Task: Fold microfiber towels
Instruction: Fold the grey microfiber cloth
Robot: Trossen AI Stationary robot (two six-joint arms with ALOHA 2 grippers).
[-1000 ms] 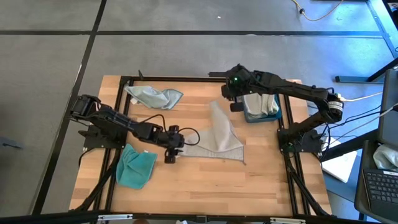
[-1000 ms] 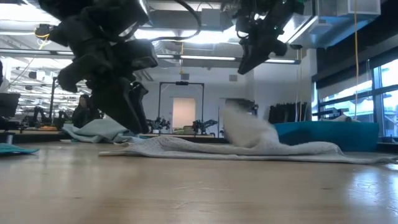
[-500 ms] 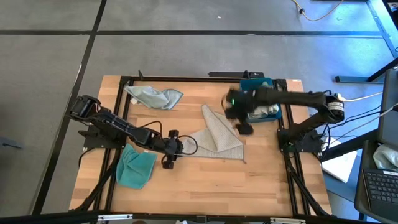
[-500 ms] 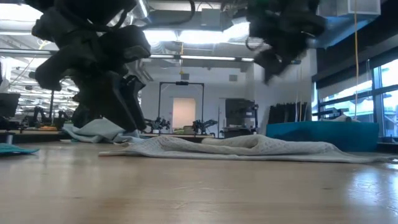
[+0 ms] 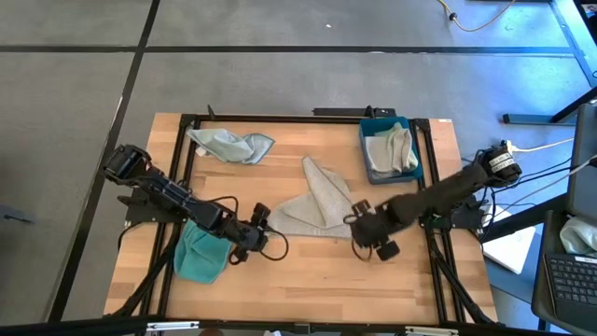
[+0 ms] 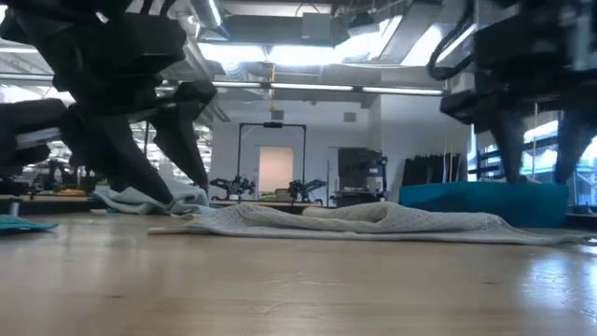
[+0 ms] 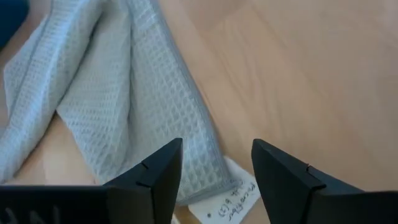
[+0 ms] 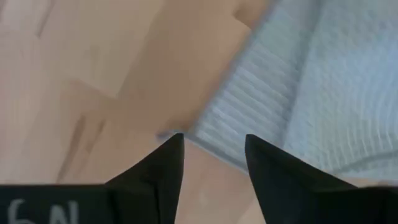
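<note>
A light grey waffle towel (image 5: pixel 320 201) lies at the table's middle, its far part folded over in a ridge; it also shows in the low view (image 6: pixel 373 222). My left gripper (image 5: pixel 250 233) is open just off the towel's near left corner (image 7: pixel 205 168), where a white tag (image 7: pixel 227 198) sticks out. My right gripper (image 5: pixel 370 239) is open low over the table at the towel's near right corner (image 8: pixel 245 118). A teal towel (image 5: pixel 201 252) lies bunched under my left arm. A pale green-blue towel (image 5: pixel 229 145) lies crumpled at the far left.
A blue plastic tray (image 5: pixel 364 140) at the far right holds folded pale towels (image 5: pixel 392 151). Bare wood lies along the near edge (image 5: pixel 308 280). A black frame (image 5: pixel 280 119) runs around the table top.
My right gripper has swung from beside the tray toward the near edge and down to the grey towel's near right corner. The towel's raised far part has dropped and lies folded over the middle. My left gripper has drawn back a little toward the near left.
</note>
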